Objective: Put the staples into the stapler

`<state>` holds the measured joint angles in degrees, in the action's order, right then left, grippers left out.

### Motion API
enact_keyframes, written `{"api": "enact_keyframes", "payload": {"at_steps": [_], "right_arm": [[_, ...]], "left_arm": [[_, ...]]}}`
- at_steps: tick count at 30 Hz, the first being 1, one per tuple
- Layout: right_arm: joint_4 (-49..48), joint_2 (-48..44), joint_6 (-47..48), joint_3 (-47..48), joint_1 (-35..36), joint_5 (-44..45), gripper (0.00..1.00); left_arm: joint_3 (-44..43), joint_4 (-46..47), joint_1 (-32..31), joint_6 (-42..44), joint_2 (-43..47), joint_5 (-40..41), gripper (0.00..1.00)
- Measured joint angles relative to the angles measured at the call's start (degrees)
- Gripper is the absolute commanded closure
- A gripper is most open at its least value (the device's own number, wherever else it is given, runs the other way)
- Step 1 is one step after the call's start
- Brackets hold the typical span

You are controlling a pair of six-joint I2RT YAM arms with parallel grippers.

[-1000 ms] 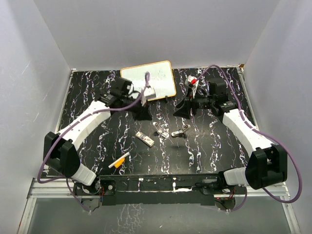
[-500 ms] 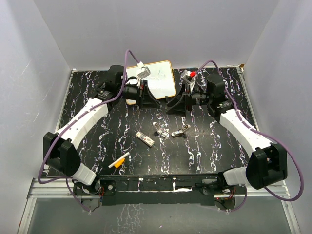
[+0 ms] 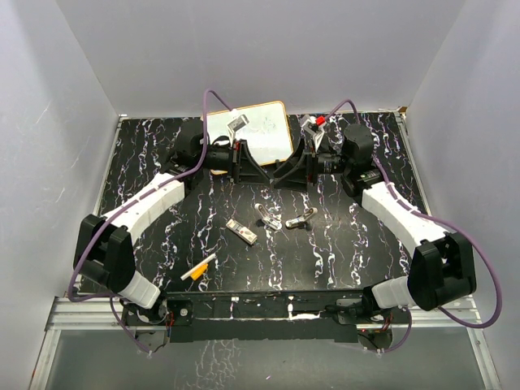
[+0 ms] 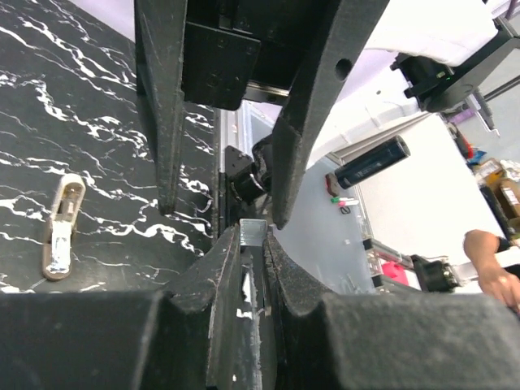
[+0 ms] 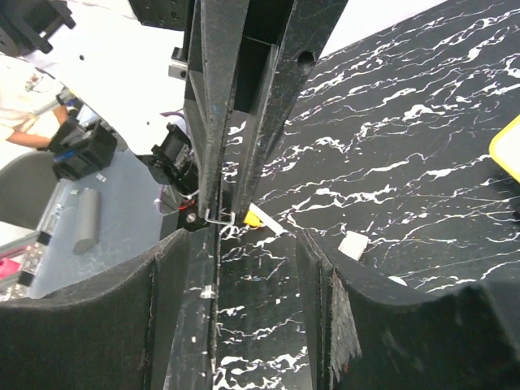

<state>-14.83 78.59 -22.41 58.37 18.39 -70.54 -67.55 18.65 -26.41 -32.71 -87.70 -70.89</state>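
Fingertips of both arms met just in front of the yellow-framed whiteboard (image 3: pixel 253 132). The left gripper (image 4: pixel 250 244) pinched a thin grey metal strip (image 4: pixel 253 234). The right gripper (image 5: pixel 252 244) stood half apart, empty. Nearer than the whiteboard lay the flat white rectangular pack of staples (image 3: pixel 242 231), the small beige stapler (image 3: pixel 270 218) and, nearest, the orange-and-white marker pen (image 3: pixel 199 268).

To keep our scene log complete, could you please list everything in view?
table: 1, black marbled, under everything
whiteboard: 1, white with yellow rim, back centre
staples: 1 pack, white, table centre
stapler parts: 2, silver, apart, right of the staples
marker: 1, orange and white, near left
silver strip: 1, thin, between the left fingers; what it is, unclear
left gripper: 1, black, shut on the silver strip, raised at centre
right gripper: 1, black, open, tip to tip with the left
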Motion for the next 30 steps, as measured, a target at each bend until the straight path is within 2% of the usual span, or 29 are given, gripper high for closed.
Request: {"api": "enact_keyframes", "payload": {"at_steps": [3, 8, 11, 13, 15, 21, 30], "right_arm": [[3.5, 0.0, 4.9, 0.6, 0.0, 0.3, 0.44], [16.6, -0.5, 19.8, 5.0, 0.3, 4.6, 0.44], [21.7, -2.1, 26.2, 6.7, 0.3, 6.8, 0.44], [22.4, -2.8, 26.8, 6.9, 0.3, 6.9, 0.44], [21.7, -2.8, 25.0, 6.7, 0.3, 6.3, 0.44], [14.7, -1.4, 14.0, 3.9, 0.3, 2.6, 0.46], [8.5, 1.3, 3.7, 1.3, 0.4, 0.7, 0.51]], "left_arm": [[2.0, 7.0, 0.0, -7.1, 0.0, 0.0, 0.93], [4.4, 15.7, 0.0, -17.7, -0.4, 0.7, 0.92], [4.9, 18.6, 0.0, -20.8, -0.9, 0.9, 0.92], [5.2, 19.2, 0.0, -20.8, -0.9, 0.9, 0.93], [5.1, 17.4, 0.0, -18.0, -0.9, 1.0, 0.92], [1.4, 0.7, 0.0, -1.2, -0.9, 2.9, 0.92], [0.6, -7.5, 0.0, 8.2, -0.9, 3.6, 0.92]]}}
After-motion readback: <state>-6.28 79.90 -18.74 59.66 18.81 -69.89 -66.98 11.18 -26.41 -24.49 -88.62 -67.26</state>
